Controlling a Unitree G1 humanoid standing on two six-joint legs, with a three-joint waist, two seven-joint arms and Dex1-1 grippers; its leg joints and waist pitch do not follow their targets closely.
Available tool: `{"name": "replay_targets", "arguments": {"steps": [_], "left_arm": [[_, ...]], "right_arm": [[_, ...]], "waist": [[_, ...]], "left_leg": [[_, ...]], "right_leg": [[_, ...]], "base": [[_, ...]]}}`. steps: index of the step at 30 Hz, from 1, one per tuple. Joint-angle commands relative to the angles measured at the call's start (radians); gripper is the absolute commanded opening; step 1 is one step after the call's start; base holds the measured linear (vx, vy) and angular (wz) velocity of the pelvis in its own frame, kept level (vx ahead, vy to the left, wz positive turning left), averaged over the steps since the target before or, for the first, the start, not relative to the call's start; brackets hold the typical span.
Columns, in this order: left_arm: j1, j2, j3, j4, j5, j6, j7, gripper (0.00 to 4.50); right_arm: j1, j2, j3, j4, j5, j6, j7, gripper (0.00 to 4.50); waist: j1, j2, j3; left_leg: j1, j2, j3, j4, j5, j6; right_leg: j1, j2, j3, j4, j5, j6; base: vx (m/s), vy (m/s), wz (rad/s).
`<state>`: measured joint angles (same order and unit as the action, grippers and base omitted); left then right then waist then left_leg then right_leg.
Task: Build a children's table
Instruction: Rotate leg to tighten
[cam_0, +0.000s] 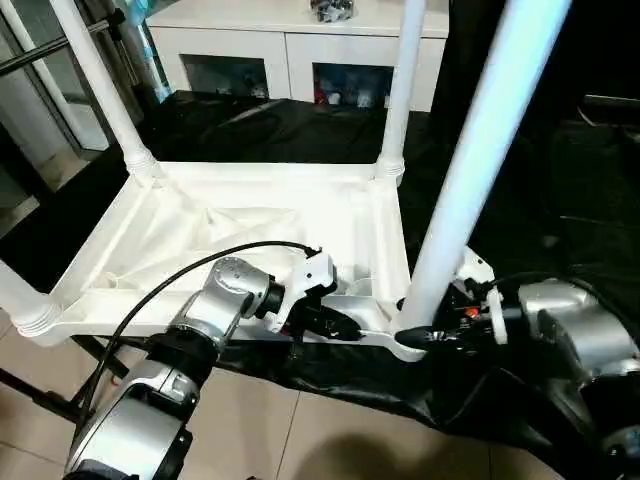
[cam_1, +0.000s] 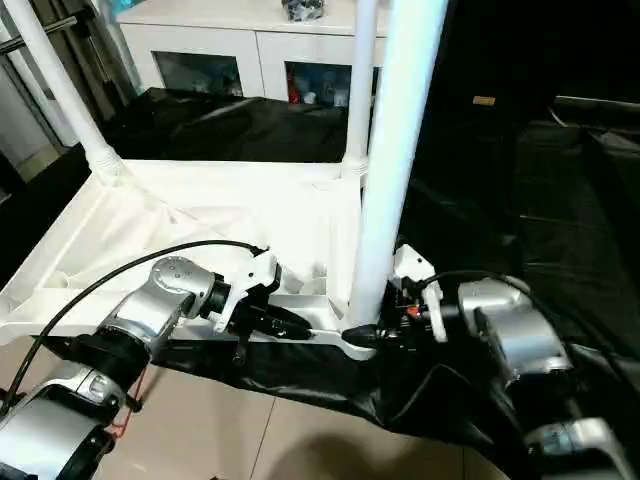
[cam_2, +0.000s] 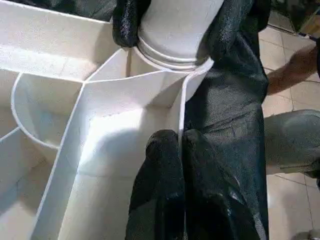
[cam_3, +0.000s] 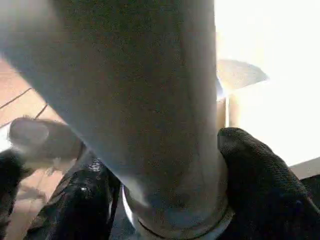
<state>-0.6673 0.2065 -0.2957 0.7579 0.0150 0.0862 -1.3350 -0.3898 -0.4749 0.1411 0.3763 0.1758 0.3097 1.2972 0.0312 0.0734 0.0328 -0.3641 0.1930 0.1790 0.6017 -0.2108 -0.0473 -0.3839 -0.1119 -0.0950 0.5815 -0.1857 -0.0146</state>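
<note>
The white tabletop (cam_0: 250, 215) lies upside down on a black cloth, ribbed underside up. A white leg stands in each corner socket: far left (cam_0: 100, 80), far right (cam_0: 400, 90), near left (cam_0: 25, 305) and near right (cam_0: 480, 150). My left gripper (cam_0: 350, 328) is shut on the thin near rim of the tabletop, just left of the near right socket; its fingertips (cam_2: 167, 145) pinch that wall. My right gripper (cam_0: 415, 335) is closed around the base of the near right leg (cam_3: 150, 100), one black finger (cam_3: 255, 170) on each side of its collar.
A white cabinet (cam_0: 290, 40) with glass-fronted compartments stands behind the table. Black cloth (cam_0: 560, 200) covers the ground to the right. A person's arm (cam_2: 292, 70) and trouser leg (cam_2: 290, 140) are beside the near right corner. Tiled floor (cam_0: 270, 420) lies in front.
</note>
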Motion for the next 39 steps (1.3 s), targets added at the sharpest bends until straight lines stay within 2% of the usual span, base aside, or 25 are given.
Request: {"name": "replay_targets", "arguments": {"steps": [1,2,4,5,7,8,10,11,12,14,15,17,18,19,21,22,24,27,29,30,31,33,34,35,39], "left_arm": [[-0.033,-0.051,0.035,-0.011,-0.016,0.009,0.132,0.0],[-0.035,-0.056,0.037,-0.007,-0.016,0.01,0.146,0.0],[-0.043,-0.091,0.052,0.007,-0.015,0.017,0.222,0.0],[-0.045,-0.11,0.057,0.012,-0.014,0.023,0.255,0.0],[-0.046,-0.115,0.058,0.012,-0.015,0.024,0.261,0.0],[-0.047,-0.127,0.061,0.013,-0.014,0.029,0.284,0.0],[-0.043,-0.165,0.068,0.001,-0.021,0.05,0.319,0.0],[-0.043,-0.185,0.074,-0.005,-0.026,0.061,0.339,0.0],[-0.042,-0.2,0.076,-0.009,-0.028,0.067,0.353,0.0],[-0.042,-0.216,0.075,-0.011,-0.029,0.067,0.368,0.0],[-0.043,-0.23,0.073,-0.011,-0.025,0.064,0.386,0.0],[-0.044,-0.231,0.073,-0.009,-0.021,0.058,0.39,0.0],[-0.046,-0.228,0.074,-0.006,-0.02,0.055,0.392,0.0],[-0.047,-0.222,0.073,-0.005,-0.016,0.051,0.393,0.0],[-0.046,-0.204,0.074,-0.004,-0.008,0.044,0.389,0.0],[-0.045,-0.198,0.075,-0.005,-0.004,0.042,0.387,0.0],[-0.042,-0.179,0.069,-0.008,0.003,0.032,0.367,0.0],[-0.037,-0.158,0.062,-0.009,0.006,0.023,0.337,0.0],[-0.035,-0.149,0.057,-0.01,0.009,0.019,0.322,0.0],[-0.034,-0.133,0.053,-0.007,0.013,0.014,0.301,0.0],[-0.033,-0.12,0.05,-0.003,0.017,0.007,0.284,0.0],[-0.037,-0.107,0.048,0.005,0.022,0.0,0.268,0.0],[-0.038,-0.104,0.048,0.007,0.022,-0.001,0.264,0.0],[-0.043,-0.098,0.05,0.014,0.023,-0.004,0.259,0.0],[-0.064,-0.081,0.057,0.04,0.024,-0.019,0.244,0.0]], "right_arm": [[0.034,0.087,0.093,0.018,-0.005,0.019,-0.026,2.64],[0.035,0.1,0.088,0.029,-0.012,0.01,-0.055,2.62],[0.011,0.183,0.054,0.125,-0.07,-0.017,-0.277,2.59],[-0.006,0.224,0.036,0.18,-0.097,-0.027,-0.392,2.56],[-0.011,0.234,0.031,0.193,-0.102,-0.028,-0.418,2.54],[-0.02,0.255,0.022,0.214,-0.103,-0.022,-0.458,2.54],[-0.056,0.326,-0.014,0.277,-0.099,-0.02,-0.582,2.54],[-0.072,0.353,-0.029,0.302,-0.1,-0.023,-0.635,2.54],[-0.088,0.375,-0.041,0.323,-0.105,-0.025,-0.684,2.54],[-0.108,0.396,-0.043,0.345,-0.113,-0.042,-0.716,2.54],[-0.142,0.427,-0.052,0.387,-0.126,-0.09,-0.756,2.54],[-0.154,0.434,-0.056,0.396,-0.123,-0.114,-0.751,2.54],[-0.16,0.435,-0.063,0.399,-0.114,-0.119,-0.743,2.88],[-0.169,0.434,-0.072,0.405,-0.107,-0.121,-0.739,3.09],[-0.177,0.421,-0.083,0.404,-0.091,-0.115,-0.697,3.3],[-0.179,0.416,-0.083,0.403,-0.09,-0.115,-0.684,3.3],[-0.171,0.39,-0.057,0.385,-0.098,-0.135,-0.618,3.54],[-0.137,0.348,-0.019,0.315,-0.079,-0.136,-0.475,3.54],[-0.116,0.322,0.005,0.273,-0.067,-0.129,-0.404,3.54],[-0.078,0.268,0.041,0.191,-0.039,-0.102,-0.289,3.54],[-0.052,0.227,0.065,0.135,-0.017,-0.083,-0.207,3.54],[-0.029,0.176,0.081,0.088,0.0,-0.064,-0.126,3.54],[-0.024,0.162,0.086,0.078,0.003,-0.059,-0.107,3.54],[-0.012,0.131,0.094,0.055,0.011,-0.047,-0.07,3.54],[0.015,0.052,0.096,0.004,0.017,-0.027,0.032,3.54]], "waist": [[-0.005,-0.018,-0.048],[-0.008,-0.019,-0.048],[-0.015,-0.014,-0.042],[-0.038,-0.01,-0.037],[-0.059,-0.016,-0.036],[-0.067,-0.015,-0.038],[-0.077,-0.011,-0.038],[-0.081,-0.005,-0.038],[-0.091,-0.008,-0.038],[-0.097,-0.008,-0.04],[-0.103,-0.008,-0.041],[-0.109,-0.008,-0.044],[-0.106,-0.014,-0.047],[-0.104,-0.013,-0.048],[-0.103,-0.015,-0.051],[-0.1,-0.014,-0.054],[-0.098,-0.013,-0.054],[-0.09,-0.012,-0.054],[-0.084,-0.011,-0.053],[-0.077,-0.011,-0.052],[-0.064,-0.012,-0.051],[-0.052,-0.01,-0.051],[-0.047,-0.012,-0.051],[-0.038,-0.01,-0.05],[-0.024,-0.013,-0.051]], "left_leg": [[0.004,0.037,-0.006,-0.077,-0.171,0.094],[0.003,0.036,-0.007,-0.079,-0.189,0.084],[0.01,0.034,-0.008,-0.084,-0.236,0.054],[0.01,0.029,-0.016,-0.09,-0.294,0.01],[0.007,0.025,-0.023,-0.092,-0.346,0.002],[0.013,0.024,-0.022,-0.09,-0.355,0.011],[0.014,0.024,-0.022,-0.09,-0.351,0.016],[0.01,0.023,-0.025,-0.091,-0.352,0.015],[0.006,0.024,-0.025,-0.092,-0.359,0.015],[0.01,0.022,-0.024,-0.09,-0.363,0.02],[0.004,0.022,-0.024,-0.09,-0.358,0.026],[0.001,0.023,-0.023,-0.089,-0.338,0.037],[-0.001,0.025,-0.022,-0.087,-0.31,0.053],[-0.001,0.025,-0.02,-0.086,-0.293,0.061],[-0.007,0.026,-0.019,-0.083,-0.236,0.086],[-0.004,0.028,-0.016,-0.079,-0.208,0.1],[-0.01,0.028,-0.017,-0.077,-0.163,0.122],[-0.008,0.029,-0.014,-0.074,-0.167,0.14],[-0.007,0.03,-0.014,-0.075,-0.17,0.145],[-0.007,0.031,-0.012,-0.076,-0.172,0.147],[-0.002,0.034,-0.011,-0.076,-0.177,0.147],[-0.004,0.036,-0.009,-0.077,-0.176,0.144],[-0.004,0.036,-0.009,-0.076,-0.174,0.141],[0.003,0.038,-0.006,-0.077,-0.189,0.133],[0.003,0.039,-0.006,-0.079,-0.188,0.113]], "right_leg": [[0.048,-0.041,0.038,-0.064,-0.208,-0.245],[0.05,-0.041,0.037,-0.066,-0.241,-0.234],[0.042,-0.043,0.04,-0.076,-0.336,-0.208],[0.039,-0.043,0.035,-0.085,-0.435,-0.176],[0.043,-0.04,0.028,-0.093,-0.507,-0.134],[0.036,-0.04,0.031,-0.1,-0.508,-0.132],[0.03,-0.04,0.035,-0.097,-0.478,-0.153],[0.035,-0.04,0.032,-0.096,-0.47,-0.156],[0.035,-0.038,0.03,-0.096,-0.463,-0.155],[0.031,-0.038,0.03,-0.097,-0.454,-0.162],[0.035,-0.038,0.031,-0.094,-0.431,-0.17],[0.038,-0.038,0.031,-0.092,-0.389,-0.182],[0.04,-0.041,0.034,-0.086,-0.355,-0.195],[0.039,-0.04,0.035,-0.085,-0.333,-0.203],[0.047,-0.04,0.035,-0.076,-0.258,-0.225],[0.045,-0.04,0.036,-0.073,-0.215,-0.238],[0.05,-0.04,0.034,-0.064,-0.155,-0.253],[0.052,-0.04,0.033,-0.065,-0.143,-0.259],[0.053,-0.039,0.034,-0.066,-0.146,-0.254],[0.053,-0.039,0.034,-0.065,-0.149,-0.255],[0.054,-0.037,0.033,-0.068,-0.16,-0.247],[0.052,-0.038,0.035,-0.064,-0.165,-0.25],[0.052,-0.038,0.034,-0.066,-0.171,-0.245],[0.047,-0.039,0.037,-0.068,-0.185,-0.247],[0.046,-0.039,0.039,-0.068,-0.197,-0.242]], "base": [[0.0,0.0,0.0],[0.0,0.0,0.0],[0.0,0.0,0.0],[0.0,0.0,0.0],[0.0,0.0,0.0],[0.0,0.0,0.0],[0.0,0.0,0.0],[0.0,0.0,0.0],[0.0,0.0,0.0],[0.0,0.0,0.0],[0.0,0.0,0.0],[0.0,0.0,0.0],[0.0,0.0,0.0],[0.0,0.0,0.0],[0.0,0.0,0.0],[0.0,0.0,0.0],[0.0,0.0,0.0],[0.0,0.0,0.0],[0.0,0.0,0.0],[0.0,0.0,0.0],[0.0,0.0,0.0],[0.0,0.0,0.0],[0.0,0.0,0.0],[0.0,0.0,0.0],[0.0,0.0,0.0]]}}
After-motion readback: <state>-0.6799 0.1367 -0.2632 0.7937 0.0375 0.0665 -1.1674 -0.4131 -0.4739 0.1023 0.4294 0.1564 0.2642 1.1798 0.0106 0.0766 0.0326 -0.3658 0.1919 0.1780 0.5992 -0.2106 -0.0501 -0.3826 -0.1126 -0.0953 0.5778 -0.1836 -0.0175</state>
